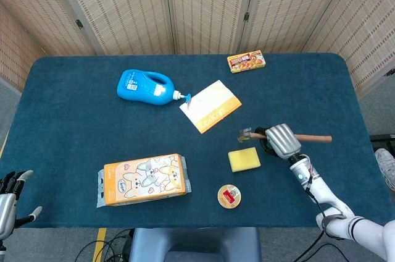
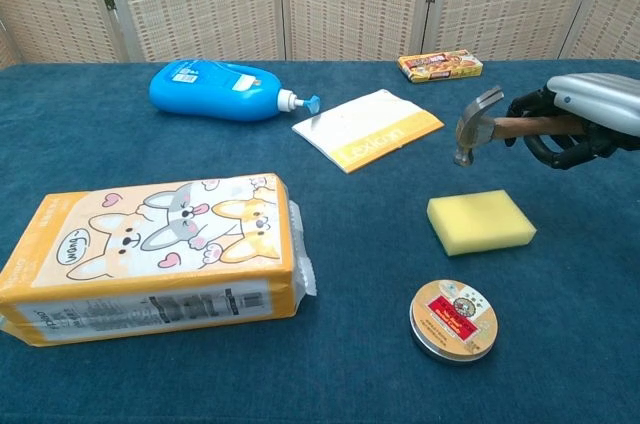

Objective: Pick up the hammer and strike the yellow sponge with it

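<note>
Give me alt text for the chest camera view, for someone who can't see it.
The robot's right hand holds a hammer raised above a yellow sponge on a blue table. Nearby lie a round tin, a cartoon-printed orange pack, a blue bottle, an orange-and-white packet and a small box.

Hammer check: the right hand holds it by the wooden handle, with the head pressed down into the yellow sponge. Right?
Not quite. The right hand does hold the hammer by its wooden handle, but the head is raised clear above the yellow sponge, not pressed into it. The chest view shows the gap.
</note>
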